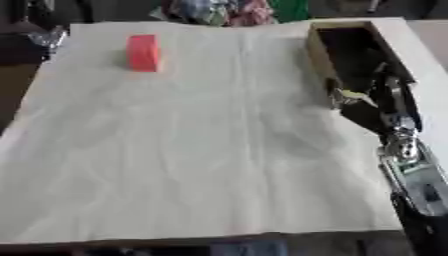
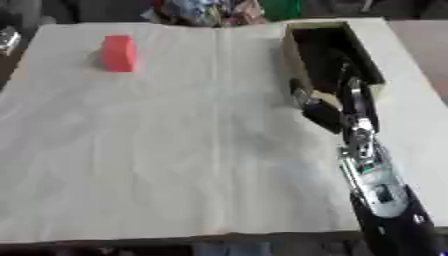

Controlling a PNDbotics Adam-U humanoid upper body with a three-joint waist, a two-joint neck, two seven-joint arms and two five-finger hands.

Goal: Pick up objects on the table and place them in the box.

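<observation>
A red block (image 1: 143, 52) stands on the white cloth at the far left of the table. A long open wooden box (image 1: 320, 50), dark inside, lies at the far right. My right arm comes in from the lower right, and my right hand (image 2: 322, 114) is at the box's near end, by its near left corner. A small pale thing (image 1: 352, 94) shows at the hand's tip, against the box wall; I cannot make out what it is or whether the hand holds it. My left hand shows in part at the far left edge.
The white cloth (image 1: 201, 150) covers most of the table, wrinkled and bare across the middle and front. A heap of coloured items (image 1: 223, 11) lies beyond the far edge. The cloth's right edge runs close beside the box.
</observation>
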